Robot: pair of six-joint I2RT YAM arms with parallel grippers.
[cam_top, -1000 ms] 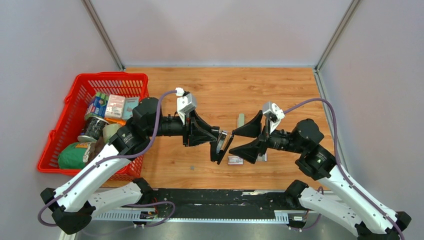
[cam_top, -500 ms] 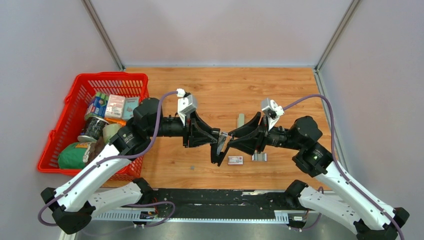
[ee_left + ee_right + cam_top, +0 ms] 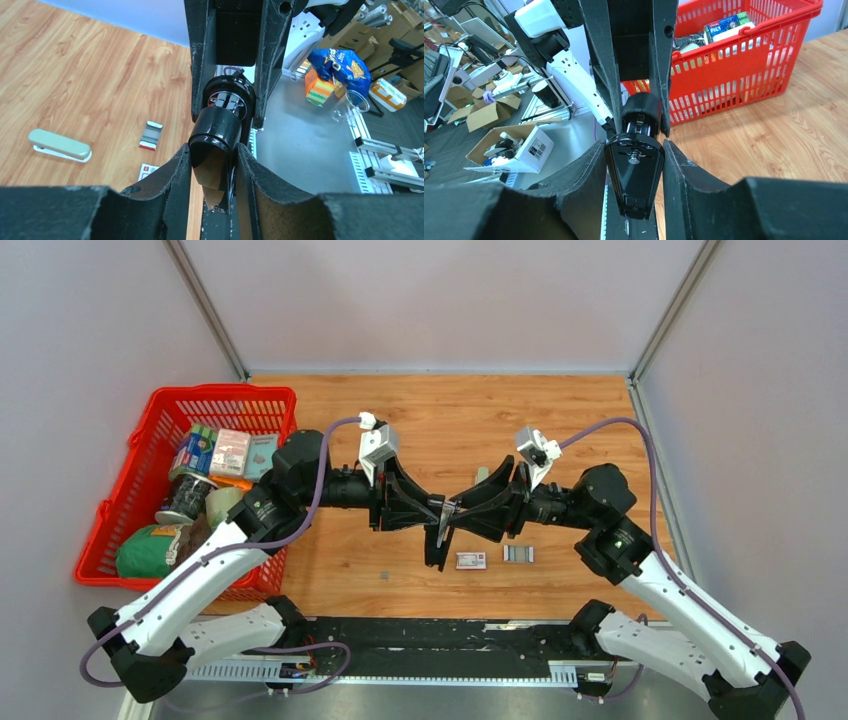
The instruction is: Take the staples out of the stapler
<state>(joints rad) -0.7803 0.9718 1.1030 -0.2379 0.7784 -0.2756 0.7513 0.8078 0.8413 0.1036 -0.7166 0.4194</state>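
Reference = black stapler, held in the air between both arms over the table. On its near side, down on the wood and slightly to its right, is a small printed white box. Just right of that box is a small open box of silvery staples, lying flat and apart from both grippers. Can't tell if more sit inside the stapler, magazine not visible. At the stapler itself, left gripper has its jaws clamped on one end, fingers pressed to both sides. Right gripper comes in from the opposite side, jaws closed on the other end, looks like contact both sides. Beyond the stapler a grey-green stapler lies on the wood. Well off to the black stapler's left is a red basket of groceries. Handling guess: a staple strip is light, thin, stiff but only glued together, so it will likely snap if bent and skate on smooth wood. Pinch across the long edges mid-length, low force. Stapler body looks like hard glossy plastic, probably slippery, so grip the flat flanks.
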